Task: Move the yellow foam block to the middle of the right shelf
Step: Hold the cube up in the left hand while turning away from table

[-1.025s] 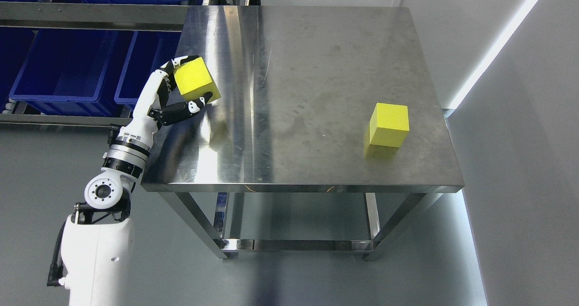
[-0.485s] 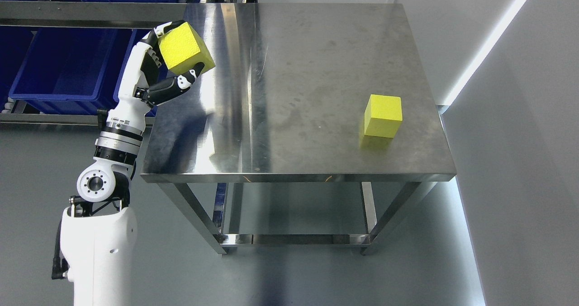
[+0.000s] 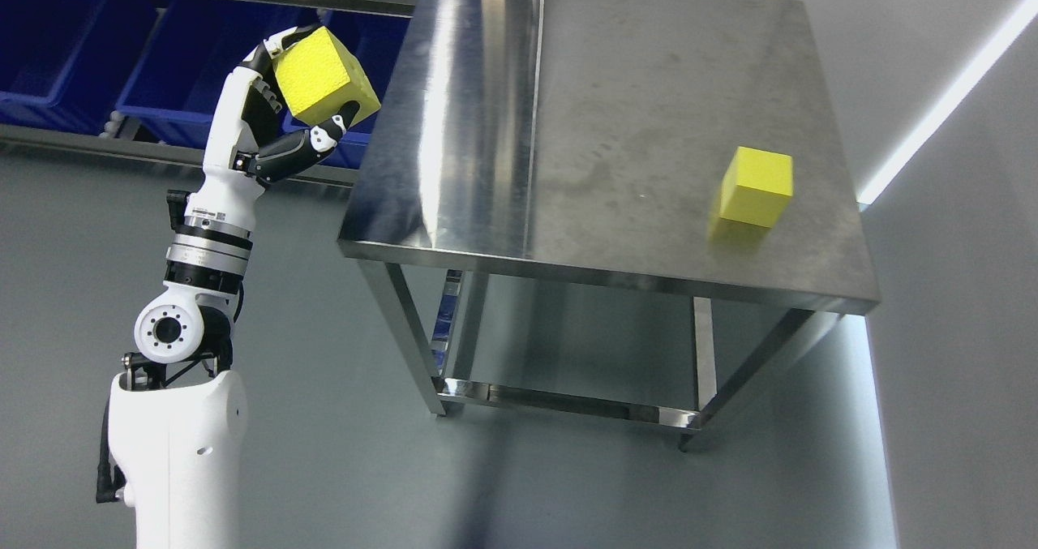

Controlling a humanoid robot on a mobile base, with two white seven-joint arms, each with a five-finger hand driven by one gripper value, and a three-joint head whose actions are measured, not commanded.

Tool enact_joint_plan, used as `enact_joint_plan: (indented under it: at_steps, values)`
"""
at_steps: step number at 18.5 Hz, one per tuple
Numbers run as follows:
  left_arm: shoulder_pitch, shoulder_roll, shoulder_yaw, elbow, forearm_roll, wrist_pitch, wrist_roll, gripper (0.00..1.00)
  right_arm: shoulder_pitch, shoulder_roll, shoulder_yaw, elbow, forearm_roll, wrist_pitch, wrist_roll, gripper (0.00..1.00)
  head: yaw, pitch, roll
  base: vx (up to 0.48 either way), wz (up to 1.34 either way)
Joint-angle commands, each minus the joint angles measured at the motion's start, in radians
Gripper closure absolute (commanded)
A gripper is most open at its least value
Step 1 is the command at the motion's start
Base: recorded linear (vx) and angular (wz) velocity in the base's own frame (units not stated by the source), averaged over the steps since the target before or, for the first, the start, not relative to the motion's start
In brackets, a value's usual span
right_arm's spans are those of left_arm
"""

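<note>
At the far left we see our white and black left hand (image 3: 280,103) raised on its arm, fingers wrapped around a yellow foam cube (image 3: 324,75), thumb (image 3: 312,145) pressing it from below while the other fingers hook over its upper left corner. The block is held clear of any surface, tilted on one corner, to the left of the stainless steel table (image 3: 503,168) and beyond its edge. Behind the hand, a metal rack with dark blue plastic bins (image 3: 89,54) fills the upper left. We judge that the coming move turns on this: the block sits in the hand itself, and no shelf shows on the right, so the carry depends on turning until that shelf comes into sight. The cube has no long axis to align. Further right, a second yellow foam cube (image 3: 756,186) rests upright near the table's right edge, well apart from the hand. Our right hand is not visible.
</note>
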Motion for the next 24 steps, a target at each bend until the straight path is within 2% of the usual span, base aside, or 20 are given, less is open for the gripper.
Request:
enact_joint_plan:
  at_steps: [1, 17, 24]
  values:
    - [0.002, 0.007, 0.025, -0.012, -0.002, 0.001, 0.000, 0.49, -0.003, -0.017, 0.000, -0.017, -0.037, 0.000, 0.000, 0.00, 0.0000, 0.000, 0.000, -0.031, 0.59]
    - [-0.010, 0.007, 0.026, -0.006, -0.003, 0.006, 0.001, 0.49, -0.003, -0.017, 0.000, -0.017, -0.035, 0.000, 0.000, 0.00, 0.0000, 0.000, 0.000, 0.028, 0.84]
    - [-0.003, 0.007, -0.040, -0.006, -0.002, -0.026, 0.001, 0.46, -0.003, -0.017, 0.000, -0.017, -0.037, 0.000, 0.000, 0.00, 0.0000, 0.000, 0.000, 0.058, 0.72]
